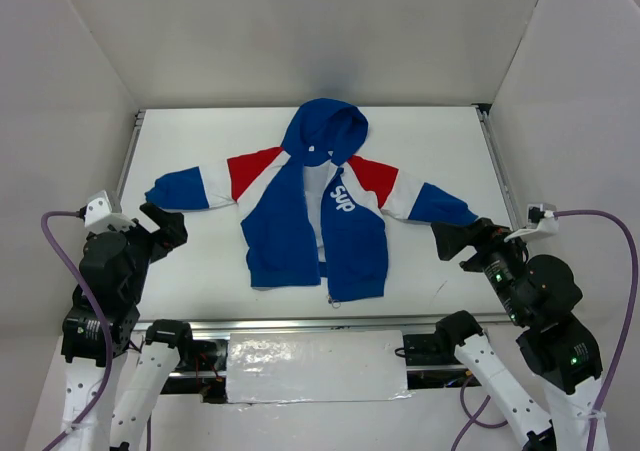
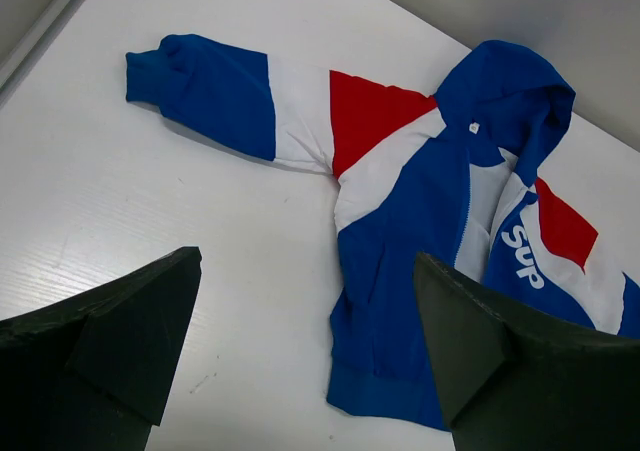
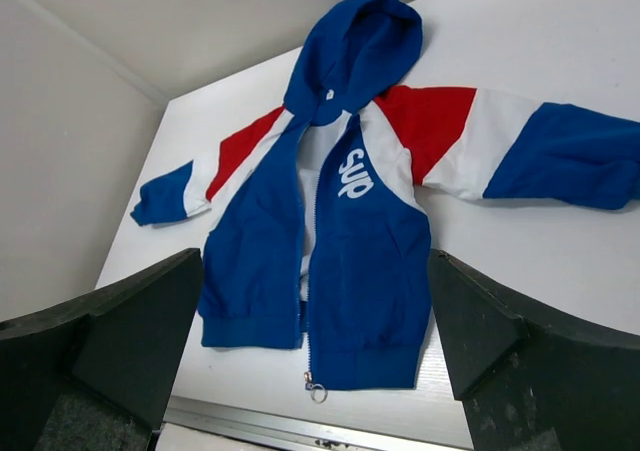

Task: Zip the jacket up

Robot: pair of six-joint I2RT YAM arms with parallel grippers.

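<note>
White table [image 1: 200, 271], unzipped jacket [image 1: 290, 226] flat

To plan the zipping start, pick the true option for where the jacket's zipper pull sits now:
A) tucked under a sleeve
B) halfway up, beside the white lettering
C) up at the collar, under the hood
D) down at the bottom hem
D: in the right wrist view the zipper pull, with its small ring, hangs at the bottom hem of the jacket, whose front lies open above it.
</note>
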